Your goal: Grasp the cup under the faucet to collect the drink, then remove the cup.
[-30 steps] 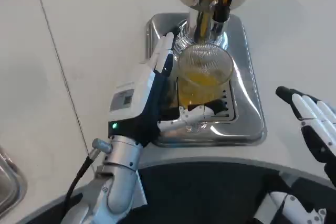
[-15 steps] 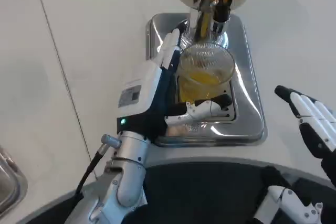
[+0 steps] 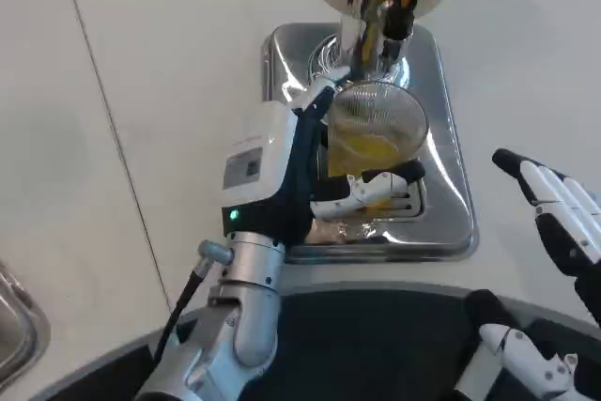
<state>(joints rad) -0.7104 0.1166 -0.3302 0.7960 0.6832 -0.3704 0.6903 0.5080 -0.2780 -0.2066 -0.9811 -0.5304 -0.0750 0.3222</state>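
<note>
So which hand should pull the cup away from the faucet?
Left. The left hand is already closing round the cup on the drip tray; the right hand rests open, apart.

Left hand (image 3: 310, 171) up over the middle of the picture, white back on top, silver forearm coming up from the bottom edge. Fingers (image 3: 315, 100) stretched out along one side, thumb (image 3: 371, 185) curled round the other side, closing but not yet holding. Small green light glowing at the wrist. Right hand (image 3: 559, 223) low at the right edge, fingers straight and apart, holding nothing.
</note>
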